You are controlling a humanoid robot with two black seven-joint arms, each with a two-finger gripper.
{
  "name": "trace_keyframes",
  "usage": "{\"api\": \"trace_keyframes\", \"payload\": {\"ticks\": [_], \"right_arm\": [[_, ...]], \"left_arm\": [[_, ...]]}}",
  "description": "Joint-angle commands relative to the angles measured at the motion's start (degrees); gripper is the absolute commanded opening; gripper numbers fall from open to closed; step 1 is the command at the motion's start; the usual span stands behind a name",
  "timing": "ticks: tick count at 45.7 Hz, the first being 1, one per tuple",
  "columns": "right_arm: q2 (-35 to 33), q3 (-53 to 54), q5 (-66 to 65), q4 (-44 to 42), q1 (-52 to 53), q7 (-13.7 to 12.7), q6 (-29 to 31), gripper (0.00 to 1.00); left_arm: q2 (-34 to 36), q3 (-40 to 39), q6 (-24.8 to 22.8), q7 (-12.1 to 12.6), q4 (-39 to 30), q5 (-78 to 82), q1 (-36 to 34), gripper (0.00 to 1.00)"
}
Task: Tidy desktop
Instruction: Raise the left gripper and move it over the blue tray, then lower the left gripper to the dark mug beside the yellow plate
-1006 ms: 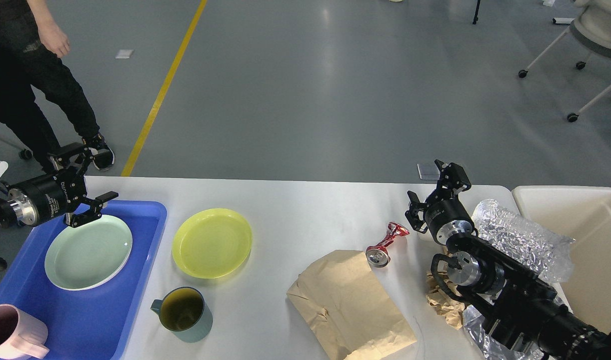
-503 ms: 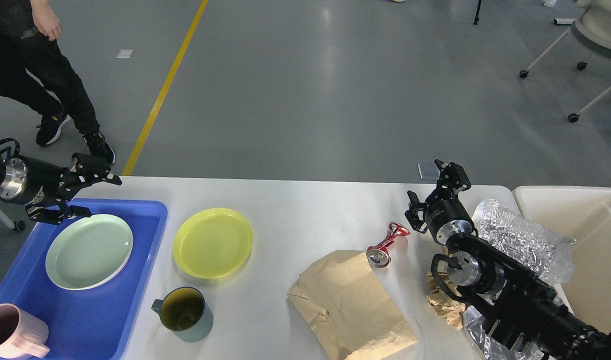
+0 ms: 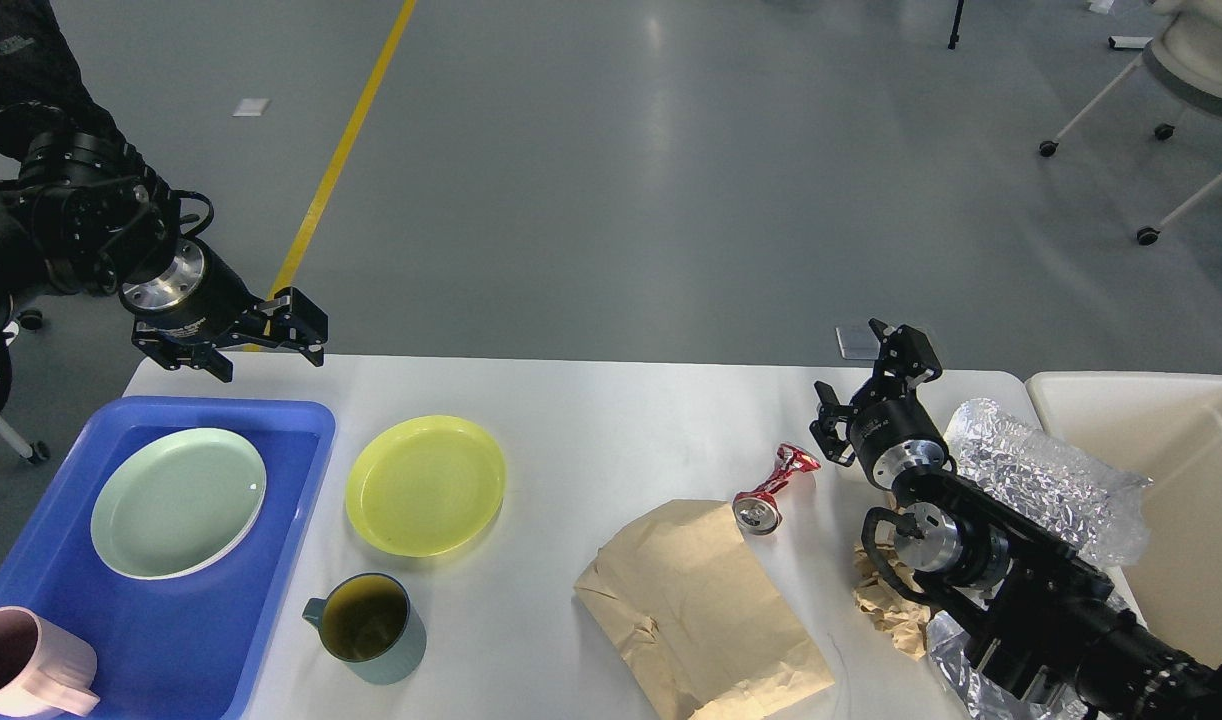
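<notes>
The white desktop (image 3: 611,420) spans the view. On it lie a yellow plate (image 3: 425,485), a dark teal mug (image 3: 366,625), a crumpled brown paper bag (image 3: 701,605) and a crushed red can (image 3: 771,488). A pale green plate (image 3: 178,502) and a pink mug (image 3: 21,665) sit in the blue tray (image 3: 271,560). My left gripper (image 3: 269,345) is open and empty, raised above the table's far left edge. My right gripper (image 3: 866,378) is open and empty, just right of the can.
A beige bin (image 3: 1186,480) stands at the right edge. Crinkled clear wrap (image 3: 1046,475) and crumpled brown paper (image 3: 886,600) lie by my right arm. A person's legs (image 3: 21,60) are at the top left; chair legs (image 3: 1141,140) stand at the far right.
My left gripper has moved slightly up and to the right, past the tray's far edge. The right arm has not moved. The person has stepped away left.
</notes>
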Motion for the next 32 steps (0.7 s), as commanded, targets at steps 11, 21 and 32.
{"api": "trace_keyframes", "payload": {"ticks": [11,21,32], "right_arm": [[0.0,0.0,0.0,0.0,0.0,0.0,0.0,1.00],[0.0,0.0,0.0,0.0,0.0,0.0,0.0,1.00],[0.0,0.0,0.0,0.0,0.0,0.0,0.0,1.00]], "left_arm": [[-4.3,2.8,0.0,16.9,-21.6,2.8,-9.2,0.97],[-5.8,3.6,0.0,17.5,-26.9,2.9,-12.9,0.96],[-6.2,1.6,0.0,17.0,-37.7,2.7,-17.7,0.96]]}}
